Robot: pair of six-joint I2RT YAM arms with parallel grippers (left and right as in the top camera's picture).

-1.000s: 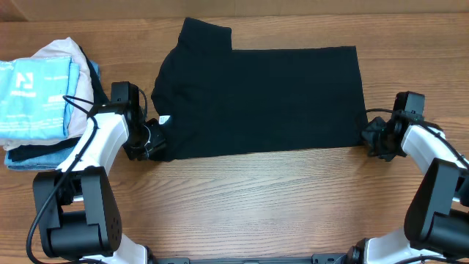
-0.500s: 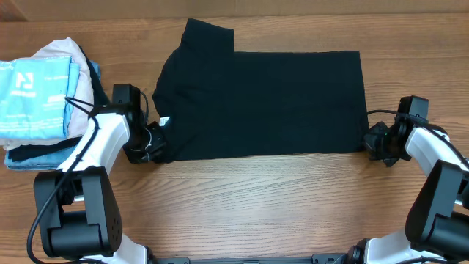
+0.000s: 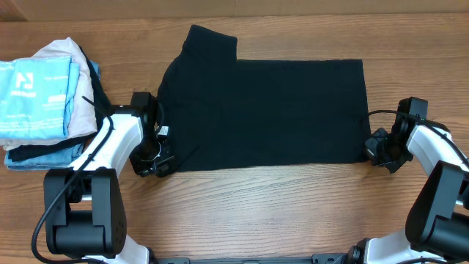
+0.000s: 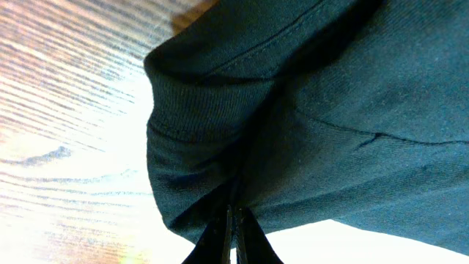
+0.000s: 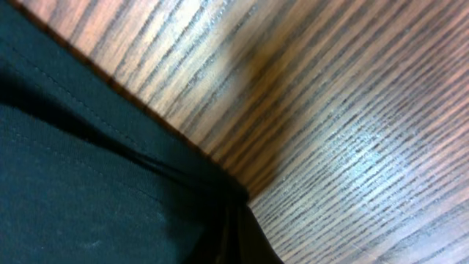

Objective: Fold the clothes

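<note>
Two pinches hold the black T-shirt (image 3: pixel 271 110) on the desk (image 3: pixel 256 213): left claw (image 3: pixel 165 155) and right claw (image 3: pixel 371 149) closed on its near corners. The blue garment (image 3: pixel 37 92) has white print, too small to read.

One black T-shirt (image 3: pixel 271 110), one light blue garment (image 3: pixel 37 99), one pink garment (image 3: pixel 62 50), two hands: left hand (image 3: pixel 165 155), right hand (image 3: pixel 371 150)

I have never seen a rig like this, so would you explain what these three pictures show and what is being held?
These are two robot arms at a wooden table. The wide picture comes from a camera overhead; the two close-ups come from cameras on the wrists. A black T-shirt lies spread flat, and a pile of other clothes sits at the left edge. The left arm and right arm each have their jaws shut on a near corner of the shirt, pulling it straight toward the near side.
</note>
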